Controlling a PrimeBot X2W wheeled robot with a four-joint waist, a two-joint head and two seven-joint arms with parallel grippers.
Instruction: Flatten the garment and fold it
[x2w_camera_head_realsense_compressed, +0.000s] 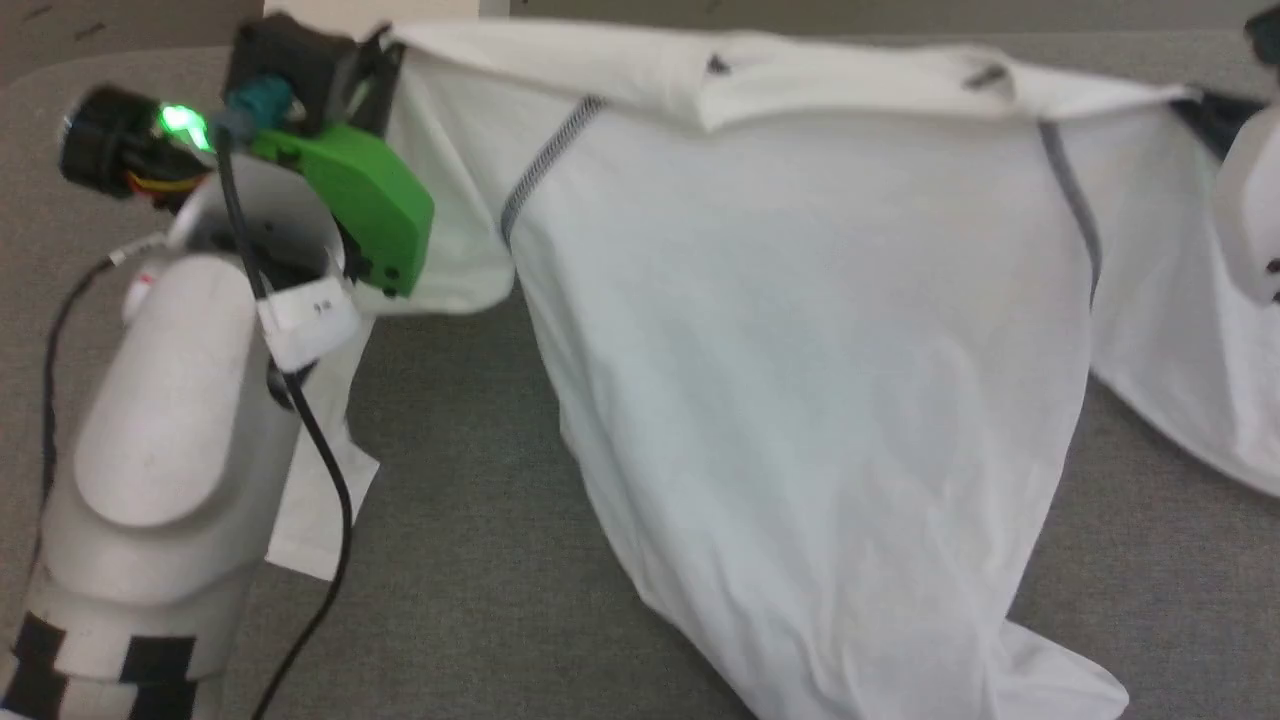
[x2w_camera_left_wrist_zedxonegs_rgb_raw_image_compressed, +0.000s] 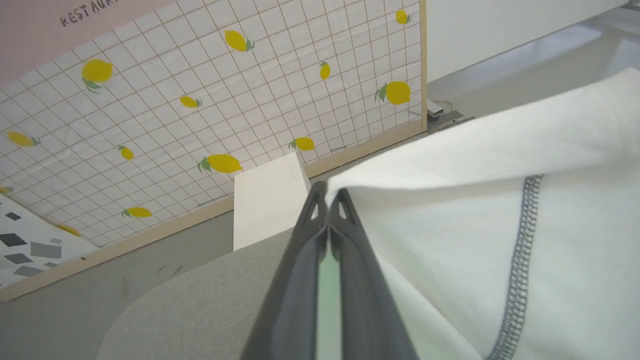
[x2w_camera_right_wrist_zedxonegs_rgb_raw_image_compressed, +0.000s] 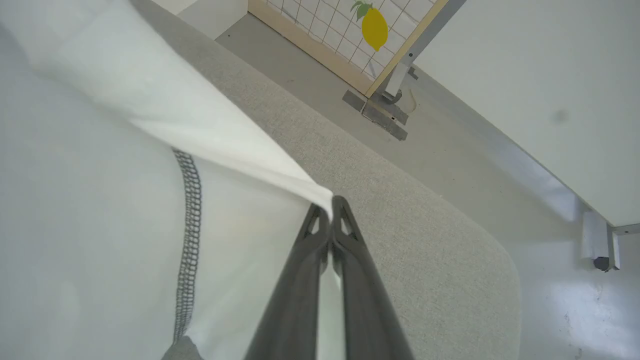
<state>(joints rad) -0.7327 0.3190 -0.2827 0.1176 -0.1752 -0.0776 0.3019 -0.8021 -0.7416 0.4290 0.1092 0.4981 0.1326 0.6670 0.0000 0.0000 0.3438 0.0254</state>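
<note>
A table (x2w_camera_head_realsense_compressed: 480, 560) covered in grey woven fabric, with rounded corners, stands on a smooth pale grey floor (x2w_camera_right_wrist_zedxonegs_rgb_raw_image_compressed: 450, 145). Beyond it rises a partition panel (x2w_camera_left_wrist_zedxonegs_rgb_raw_image_compressed: 210, 115) printed with a fine grid and scattered yellow lemons. It is edged by a light wooden frame (x2w_camera_left_wrist_zedxonegs_rgb_raw_image_compressed: 150, 236) and adjoined by a pink band (x2w_camera_left_wrist_zedxonegs_rgb_raw_image_compressed: 50, 35) with dark lettering. Next to it, another panel (x2w_camera_left_wrist_zedxonegs_rgb_raw_image_compressed: 30, 245) bears grey diamond shapes. A white box (x2w_camera_left_wrist_zedxonegs_rgb_raw_image_compressed: 267, 205) stands just past the table's edge, before the partition. A metal foot (x2w_camera_right_wrist_zedxonegs_rgb_raw_image_compressed: 382, 117) props the partition near a plain white wall (x2w_camera_right_wrist_zedxonegs_rgb_raw_image_compressed: 540, 75). The light is soft and even.
</note>
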